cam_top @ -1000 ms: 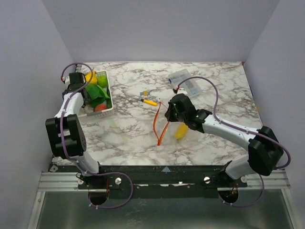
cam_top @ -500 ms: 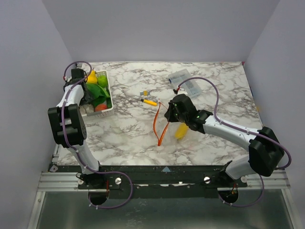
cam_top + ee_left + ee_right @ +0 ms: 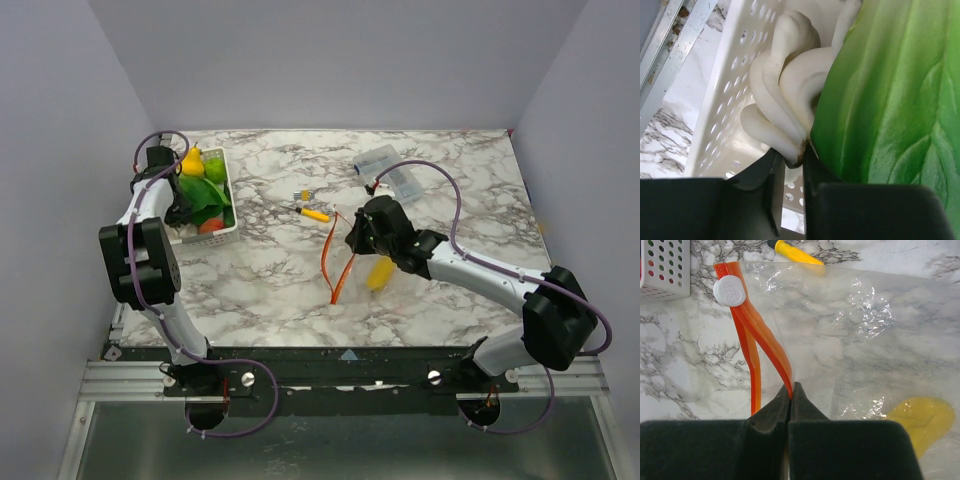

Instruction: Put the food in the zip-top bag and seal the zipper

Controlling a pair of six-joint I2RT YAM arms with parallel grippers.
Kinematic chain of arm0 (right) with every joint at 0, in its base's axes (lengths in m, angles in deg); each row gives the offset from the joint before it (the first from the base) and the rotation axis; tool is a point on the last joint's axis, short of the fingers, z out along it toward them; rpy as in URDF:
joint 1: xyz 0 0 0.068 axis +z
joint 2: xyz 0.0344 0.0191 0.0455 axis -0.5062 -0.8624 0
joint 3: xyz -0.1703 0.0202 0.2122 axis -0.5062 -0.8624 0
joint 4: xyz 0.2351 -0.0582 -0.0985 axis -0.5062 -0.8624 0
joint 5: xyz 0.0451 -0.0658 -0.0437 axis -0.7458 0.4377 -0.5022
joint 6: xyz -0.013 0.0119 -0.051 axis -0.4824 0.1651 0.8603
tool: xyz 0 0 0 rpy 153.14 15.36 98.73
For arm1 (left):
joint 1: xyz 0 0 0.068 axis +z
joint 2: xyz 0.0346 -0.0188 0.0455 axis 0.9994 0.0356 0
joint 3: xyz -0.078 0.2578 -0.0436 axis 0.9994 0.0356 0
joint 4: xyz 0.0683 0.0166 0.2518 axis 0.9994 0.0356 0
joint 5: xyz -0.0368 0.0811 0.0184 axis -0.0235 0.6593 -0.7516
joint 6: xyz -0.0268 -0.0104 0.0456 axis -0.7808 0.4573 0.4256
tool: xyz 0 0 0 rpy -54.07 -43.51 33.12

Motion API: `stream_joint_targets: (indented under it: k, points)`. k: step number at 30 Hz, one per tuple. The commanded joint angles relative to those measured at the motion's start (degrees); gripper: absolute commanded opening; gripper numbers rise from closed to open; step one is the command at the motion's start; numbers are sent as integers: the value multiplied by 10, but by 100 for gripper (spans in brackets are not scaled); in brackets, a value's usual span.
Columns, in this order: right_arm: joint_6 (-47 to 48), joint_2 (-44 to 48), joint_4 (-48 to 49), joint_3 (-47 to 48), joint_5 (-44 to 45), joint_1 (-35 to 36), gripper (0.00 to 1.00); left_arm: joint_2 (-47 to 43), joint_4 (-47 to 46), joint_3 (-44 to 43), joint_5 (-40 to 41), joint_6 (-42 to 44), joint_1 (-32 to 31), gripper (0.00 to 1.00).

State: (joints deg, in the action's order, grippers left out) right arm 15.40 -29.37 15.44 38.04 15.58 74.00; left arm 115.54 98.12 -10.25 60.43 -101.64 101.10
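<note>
**A:** Where the right gripper hangs low over the near half of the table, what has it got?

**B:** Its jaws are pressed tight together on the zipper, pinching one side of the orange-red strip. The other side lies apart from it. The zip-top bag spreads flat on the marble beyond the fingertips, with the white slider at the strip's far end.

**A:** Anything inside?

**B:** One yellow food piece shows through the clear plastic. A yellow-orange stick lies just past the bag.

**A:** And the left gripper?

**B:** Farther back, down in the white basket. Its jaws stand narrow, nipping the tip of a white toy vegetable, which touches a green leafy one. A yellow pear sits at the basket's far end. A clear box lies well apart, towards the far edge.
</note>
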Motion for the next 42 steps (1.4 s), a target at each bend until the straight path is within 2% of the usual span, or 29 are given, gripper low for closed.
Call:
stream_joint_targets:
  k: [1,4,7,23,30,34,36,42]
  points:
    - [2,8,12,-2,-12,-4,1,-24,25,32,-15,2,7,9]
    - [1,11,11,0,-14,-4,1,-62,23,43,1,4,7,2]
    - [0,15,7,3,-11,-4,1,-105,10,62,1,6,7,0]
    - [-2,27,-8,15,-8,-4,1,-283,23,100,24,18,5,0]
    - [5,22,-32,35,-12,-5,1,-380,34,105,-35,48,-11,0]
    - [15,33,-45,41,-24,-5,1,-445,37,113,-113,83,-51,0]
    - [21,37,-48,43,-30,-4,1,-478,41,123,-161,88,-93,0]
    - [37,44,-54,44,-34,-5,1,-547,14,182,-261,20,-285,0]
